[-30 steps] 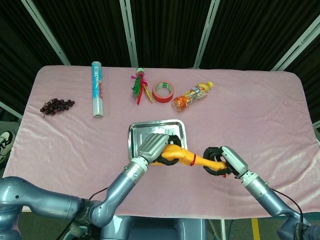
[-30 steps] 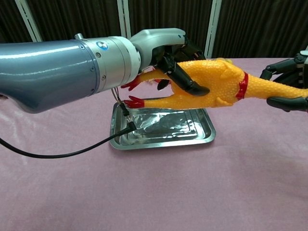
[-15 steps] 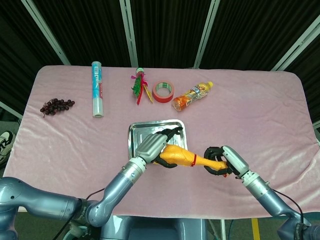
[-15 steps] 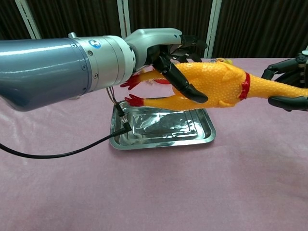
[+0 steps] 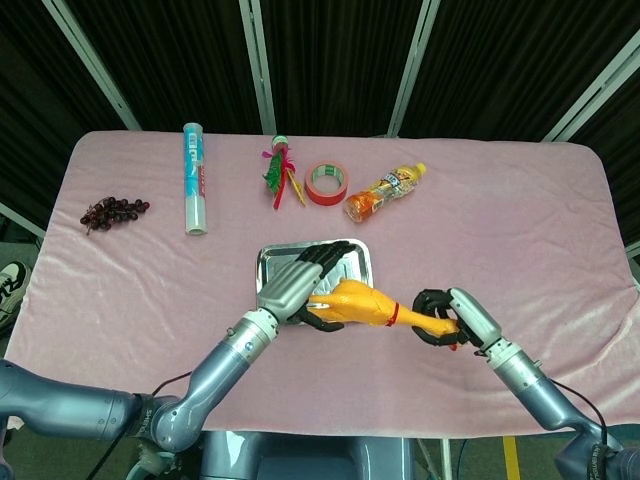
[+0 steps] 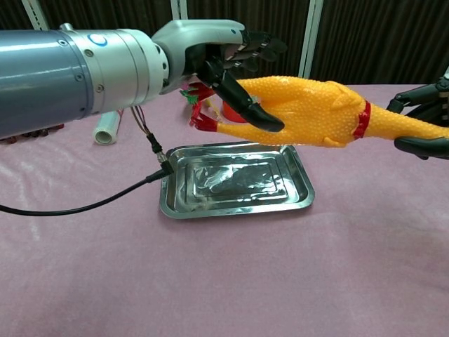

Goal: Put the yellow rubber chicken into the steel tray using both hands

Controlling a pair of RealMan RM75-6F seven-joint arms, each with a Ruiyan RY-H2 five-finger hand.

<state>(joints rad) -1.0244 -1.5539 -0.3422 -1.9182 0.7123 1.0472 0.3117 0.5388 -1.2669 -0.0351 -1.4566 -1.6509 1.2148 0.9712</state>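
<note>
The yellow rubber chicken (image 5: pixel 365 304) (image 6: pixel 309 109) hangs level in the air above the right side of the steel tray (image 5: pixel 268 267) (image 6: pixel 235 200). My left hand (image 5: pixel 297 286) (image 6: pixel 217 53) is open at its leg end, thumb across the near side of the body and the other fingers stretched out over the far side. Its red feet (image 6: pixel 205 124) stick out below the palm. My right hand (image 5: pixel 447 318) (image 6: pixel 421 123) grips the head and neck end, past the red collar (image 6: pixel 363 119). Nothing lies in the tray.
Along the back of the pink cloth lie dark grapes (image 5: pixel 113 212), a blue-and-white roll (image 5: pixel 194 178), a red-and-green feathered toy (image 5: pixel 281 172), a red tape ring (image 5: pixel 326 182) and an orange drink bottle (image 5: pixel 385 192).
My left hand's fingers have straightened out from a curled grip, and the hand has risen. The chicken has lifted higher above the tray and shifted slightly right. The right hand has barely moved.
</note>
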